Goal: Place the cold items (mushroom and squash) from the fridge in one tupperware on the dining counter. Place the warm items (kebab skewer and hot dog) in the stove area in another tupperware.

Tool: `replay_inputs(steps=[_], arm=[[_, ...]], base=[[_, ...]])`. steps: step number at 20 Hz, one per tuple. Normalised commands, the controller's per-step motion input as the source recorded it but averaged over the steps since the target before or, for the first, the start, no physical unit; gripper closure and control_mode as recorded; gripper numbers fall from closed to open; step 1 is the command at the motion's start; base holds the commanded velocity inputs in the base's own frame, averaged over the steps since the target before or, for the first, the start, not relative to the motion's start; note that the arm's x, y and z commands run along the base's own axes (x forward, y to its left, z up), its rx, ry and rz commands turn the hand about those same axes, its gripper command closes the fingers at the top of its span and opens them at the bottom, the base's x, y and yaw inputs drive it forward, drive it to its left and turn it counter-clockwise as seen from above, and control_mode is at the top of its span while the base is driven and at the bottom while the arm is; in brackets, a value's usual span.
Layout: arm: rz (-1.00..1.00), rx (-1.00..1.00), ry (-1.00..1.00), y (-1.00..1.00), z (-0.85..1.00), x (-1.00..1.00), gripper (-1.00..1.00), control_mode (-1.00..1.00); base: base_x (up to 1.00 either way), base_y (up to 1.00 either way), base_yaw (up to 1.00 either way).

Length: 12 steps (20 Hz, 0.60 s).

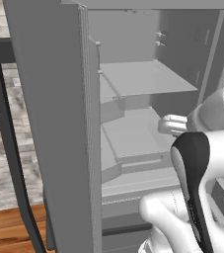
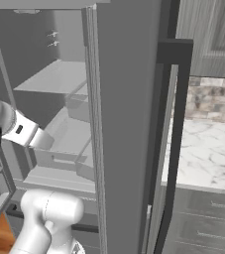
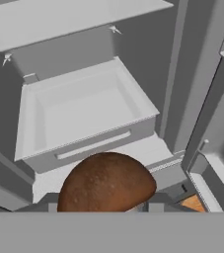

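- Standing open across both base views, a grey fridge (image 1: 148,79), its tall door (image 1: 54,123) swung out at the left edge of the left base view and its other door (image 2: 126,124) filling the middle of the right base view.
- Inside the fridge, a flat upper shelf (image 1: 148,76) above, an open drawer (image 3: 84,111) just below that shelf, plain and pale grey.
- Beside the fridge, past the right door in the right base view, a marble table (image 2: 203,149) under a brick wall (image 2: 210,99), with dark cabinet fronts beneath.
- On the other side of the fridge, in the left base view, a black frame (image 1: 7,148) against brick, with wooden floor (image 1: 7,227) below.
- Reaching toward the fridge interior, the white arm (image 1: 202,163), forearm level with the drawer.
- In front of the fridge drawer, in the hand view, a brown mushroom (image 3: 106,183), cap rounded and speckled, sitting right at the gripper (image 3: 106,205) and covering most of both fingertips.
- Gripper set wide, closed around the mushroom, held clear of the drawer and nearer the camera than its front lip.
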Motion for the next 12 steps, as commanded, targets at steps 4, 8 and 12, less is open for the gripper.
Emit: replay_inputs(steps=[4, 8, 12], arm=[[-0.04, 0.05, -0.07, 0.0, -0.03, -0.54, 1.0, -1.0], [-0.08, 0.03, -0.03, 0.0, 0.0, -0.64, 1.0, -1.0], [-0.09, 0.0, 0.0, 0.06, 0.0, -0.14, 1.0, 1.0]], base=[[0.0, 0.0, 0.0], [0.0, 0.0, 0.0], [-0.02, 0.03, -0.05]])
